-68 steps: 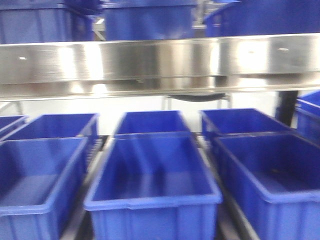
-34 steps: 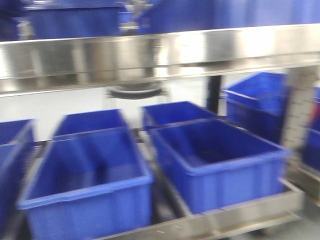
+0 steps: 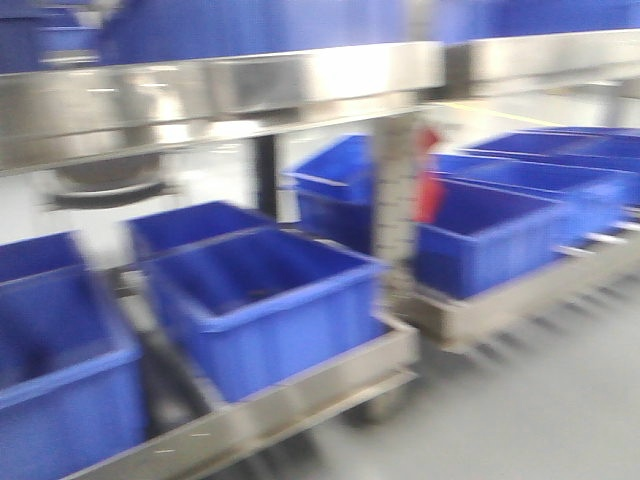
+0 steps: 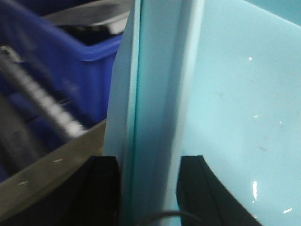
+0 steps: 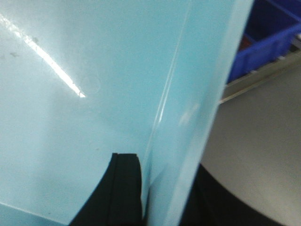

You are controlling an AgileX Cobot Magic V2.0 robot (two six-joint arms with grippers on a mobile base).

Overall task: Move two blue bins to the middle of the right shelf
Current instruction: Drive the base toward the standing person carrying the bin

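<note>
A pale light-blue bin fills both wrist views; the front view does not show it. My left gripper [image 4: 148, 188] is shut on the bin's [image 4: 235, 94] thick rim, one black finger [image 4: 103, 188] outside the wall and the other [image 4: 202, 193] inside. My right gripper [image 5: 167, 193] is shut on the opposite rim of the bin [image 5: 70, 117], one finger [image 5: 124, 188] against the smooth inner wall. I cannot tell whether one bin or two nested ones are held. A rack at the right [image 3: 520, 280] carries dark crates on its lower level.
Dark royal-blue crates [image 3: 260, 300] sit in rows on a steel rack, under a steel shelf [image 3: 220, 90]. The rack's end post [image 3: 395, 200] stands mid-frame with something red [image 3: 430, 190] behind it. Grey floor [image 3: 530, 400] spreads at the lower right. A dark crate [image 4: 70, 61] passes left of the held bin.
The front view has swung to the right: the crates slid left in the frame, and the rack's end post, a second rack and the floor came into view. The image is motion-blurred.
</note>
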